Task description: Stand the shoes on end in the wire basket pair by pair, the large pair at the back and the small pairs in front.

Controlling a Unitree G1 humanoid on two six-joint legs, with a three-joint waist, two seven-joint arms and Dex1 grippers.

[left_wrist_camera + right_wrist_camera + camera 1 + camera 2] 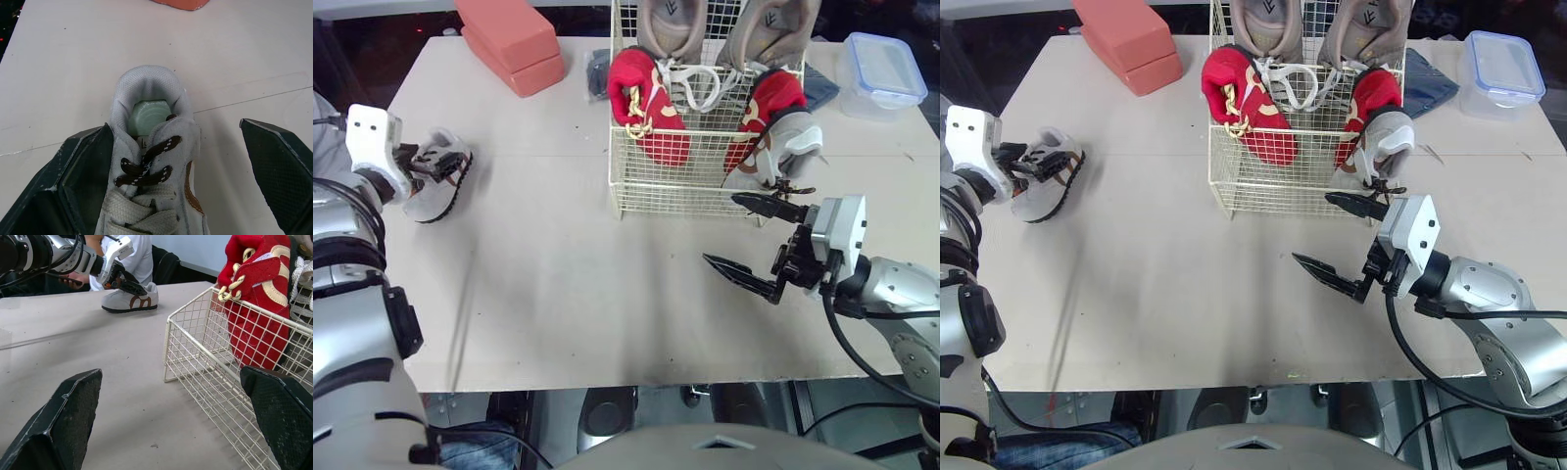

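Left gripper (429, 163) stands wide open astride the grey shoe (440, 196), across its width, clamping nothing. The shoe lies flat at the left of the surface (558, 294), heel away from the wrist. The basket (675, 186) stands well to the right. Right gripper (720, 229) is open and empty, just before the basket.

Probably a lab: bare worktable (558, 284)
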